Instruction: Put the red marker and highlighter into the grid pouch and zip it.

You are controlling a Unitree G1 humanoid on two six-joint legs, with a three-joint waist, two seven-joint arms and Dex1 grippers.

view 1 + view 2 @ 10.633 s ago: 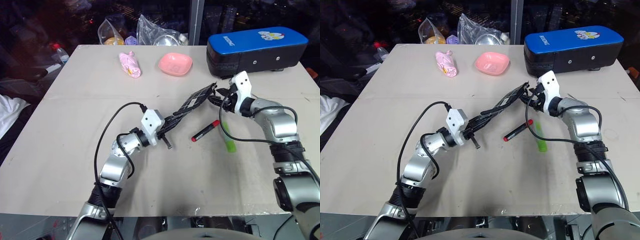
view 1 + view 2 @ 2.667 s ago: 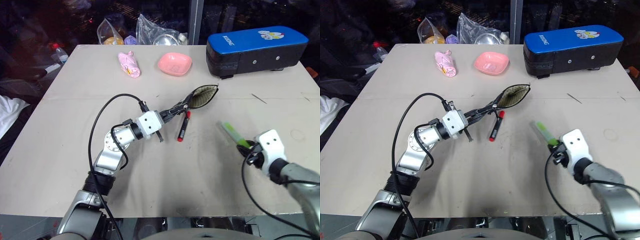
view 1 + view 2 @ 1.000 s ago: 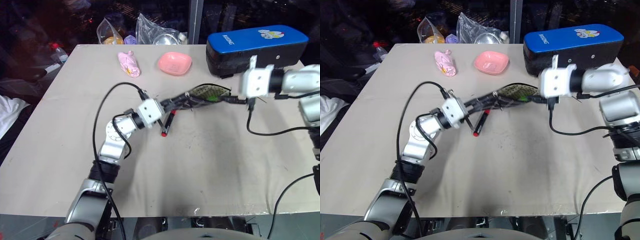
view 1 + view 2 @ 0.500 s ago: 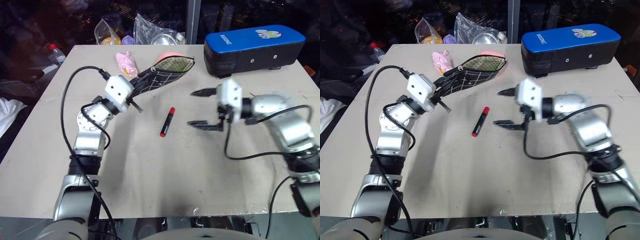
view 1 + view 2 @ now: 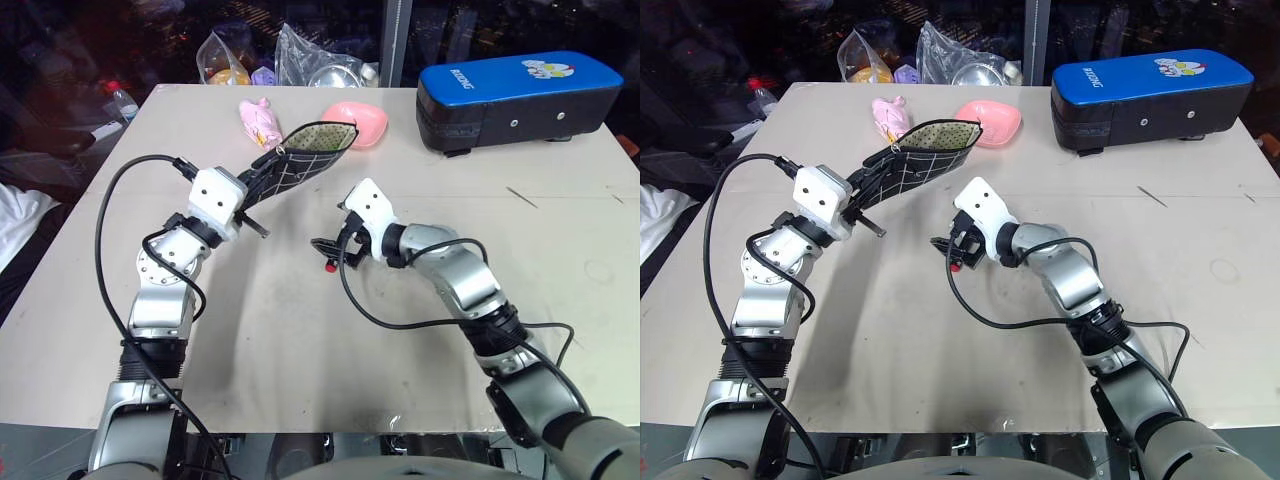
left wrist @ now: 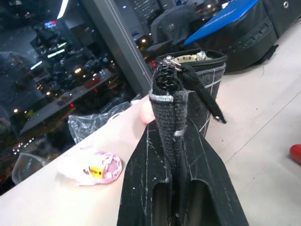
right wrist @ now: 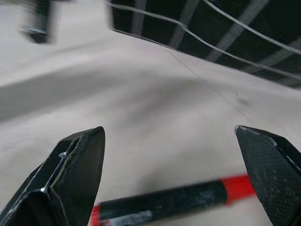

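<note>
Head views: left gripper (image 5: 262, 192) clamped tight on one end of the grid pouch (image 5: 300, 165), held up off the tabletop (image 5: 330, 340) toward the far edge, mouth open, patterned lining showing. Right gripper (image 5: 328, 254) near tabletop centre, jaws spread wide, gripping nothing, low over the red marker (image 5: 330, 266), mostly hidden there. Right wrist view shows more: marker (image 7: 174, 205) lying flat between the two open fingers (image 7: 77, 165). Left wrist view shows the pouch's zipper pull cord (image 6: 207, 96). Highlighter can't be made out. Count: one pouch, one marker, one blue-topped case (image 5: 515, 90), one pink dish (image 5: 368, 122), one pink wrapped item (image 5: 258, 122), all three at the far edge.
</note>
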